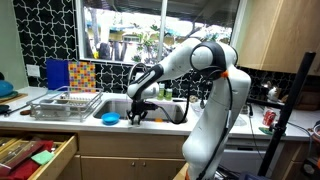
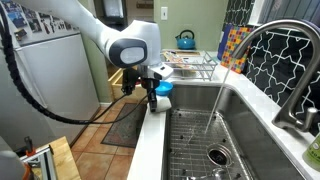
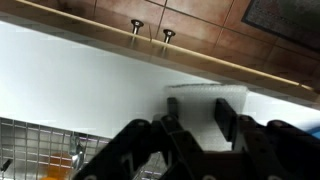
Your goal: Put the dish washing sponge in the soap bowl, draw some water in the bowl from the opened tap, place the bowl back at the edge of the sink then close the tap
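Note:
The white dish washing sponge (image 3: 205,100) lies on the white counter near its front edge. My gripper (image 3: 197,125) is low over it, open, with one dark finger on each side of the sponge's middle. Whether the fingers touch it I cannot tell. The blue soap bowl (image 1: 110,118) stands on the counter edge right beside the gripper (image 1: 137,112), as both exterior views show, bowl (image 2: 163,88) and gripper (image 2: 152,100). The tap (image 2: 290,60) is open and a stream of water (image 2: 216,110) runs into the sink (image 2: 250,110).
A wire dish rack (image 1: 65,103) stands beyond the sink, with a blue kettle (image 2: 185,40) behind it. A wire grid (image 2: 195,140) covers the sink bottom. A drawer (image 1: 35,155) hangs open below the counter. A red can (image 1: 267,118) stands on the far counter.

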You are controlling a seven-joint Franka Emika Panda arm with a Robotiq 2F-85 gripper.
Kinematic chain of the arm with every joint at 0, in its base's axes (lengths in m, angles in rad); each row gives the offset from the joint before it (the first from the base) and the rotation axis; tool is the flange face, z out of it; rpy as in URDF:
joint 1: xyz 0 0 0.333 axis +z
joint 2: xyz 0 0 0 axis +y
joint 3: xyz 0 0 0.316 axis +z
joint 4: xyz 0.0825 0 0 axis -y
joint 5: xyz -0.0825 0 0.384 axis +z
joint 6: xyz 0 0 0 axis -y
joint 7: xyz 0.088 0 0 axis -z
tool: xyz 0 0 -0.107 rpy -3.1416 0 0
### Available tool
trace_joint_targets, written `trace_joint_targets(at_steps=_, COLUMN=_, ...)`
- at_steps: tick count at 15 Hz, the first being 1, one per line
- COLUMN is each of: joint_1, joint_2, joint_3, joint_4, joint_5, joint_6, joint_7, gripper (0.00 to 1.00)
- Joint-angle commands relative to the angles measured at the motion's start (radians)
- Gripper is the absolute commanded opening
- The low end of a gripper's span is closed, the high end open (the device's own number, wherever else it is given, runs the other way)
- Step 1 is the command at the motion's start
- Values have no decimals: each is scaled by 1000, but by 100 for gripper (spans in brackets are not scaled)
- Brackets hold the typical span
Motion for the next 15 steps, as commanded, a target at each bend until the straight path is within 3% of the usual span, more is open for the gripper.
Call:
trace_joint_targets(at_steps=1, joint_1=18, joint_2=22, joint_3=-18, joint_4=8, joint_5=50, joint_6=-5, joint_7=-38, gripper=12)
trace_joint_targets(at_steps=3, joint_1=21, joint_2=23, joint_3=-21, joint_4=9, joint_5=67, joint_6=-12, joint_7=-52, gripper=0)
trace_joint_targets(at_steps=8, joint_1=27, joint_2=-18, joint_3=-26, joint_4=19, joint_5=103, joint_6=-64, joint_7=-96, gripper=1)
trace_joint_targets(at_steps=15, joint_1=25, joint_2=-158, joint_3=0, joint_4=104, joint_5=-77, joint_6=-385, joint_7=-154, gripper=1)
